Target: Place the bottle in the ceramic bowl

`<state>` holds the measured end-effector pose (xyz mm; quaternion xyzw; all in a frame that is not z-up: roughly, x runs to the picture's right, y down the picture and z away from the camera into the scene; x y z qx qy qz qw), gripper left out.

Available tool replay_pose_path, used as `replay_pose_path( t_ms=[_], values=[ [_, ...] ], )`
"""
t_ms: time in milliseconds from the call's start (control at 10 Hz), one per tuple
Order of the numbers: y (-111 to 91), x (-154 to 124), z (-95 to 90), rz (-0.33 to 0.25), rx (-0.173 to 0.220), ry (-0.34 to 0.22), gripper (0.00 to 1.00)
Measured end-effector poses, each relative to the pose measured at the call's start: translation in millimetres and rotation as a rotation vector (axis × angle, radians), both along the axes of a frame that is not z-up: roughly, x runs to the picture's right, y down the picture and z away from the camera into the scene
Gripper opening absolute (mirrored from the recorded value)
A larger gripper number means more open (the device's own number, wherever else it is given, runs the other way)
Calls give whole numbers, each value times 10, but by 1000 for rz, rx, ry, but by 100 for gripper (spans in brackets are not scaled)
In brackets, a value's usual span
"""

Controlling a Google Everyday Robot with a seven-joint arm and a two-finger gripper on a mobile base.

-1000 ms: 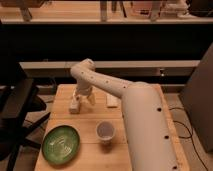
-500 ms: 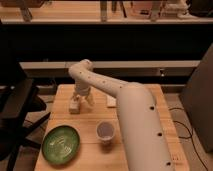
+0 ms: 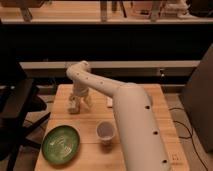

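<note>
My gripper [image 3: 80, 103] is down at the table's back left, at the end of the white arm that reaches across from the right. A small pale bottle [image 3: 73, 107] stands at the gripper's left side, partly hidden by it; I cannot tell whether it is held. The green ceramic bowl [image 3: 61, 144] with lighter swirls sits at the front left corner, well in front of the gripper. It holds nothing.
A small white cup [image 3: 105, 131] stands right of the bowl near the table's middle front. A flat white packet [image 3: 109, 101] lies beside the arm. A dark chair [image 3: 12, 107] stands off the wooden table's [image 3: 60, 95] left edge.
The gripper has shifted slightly to the left and a little lower over the back left of the table. The bowl, cup and packet have not moved.
</note>
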<state>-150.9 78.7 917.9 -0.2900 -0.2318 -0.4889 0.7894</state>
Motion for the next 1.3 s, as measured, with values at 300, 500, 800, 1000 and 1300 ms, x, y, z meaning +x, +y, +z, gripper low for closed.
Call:
replay_pose_path(
  t_ms=[300, 500, 800, 1000, 1300],
  values=[
    [65, 59, 74, -8, -9, 6, 80],
    [84, 49, 84, 0, -12, 0, 72],
    [95, 101, 57, 2, -16, 7, 42],
    [122, 110, 71, 3, -20, 9, 20],
    [121, 149, 55, 2, -17, 14, 0]
  ],
)
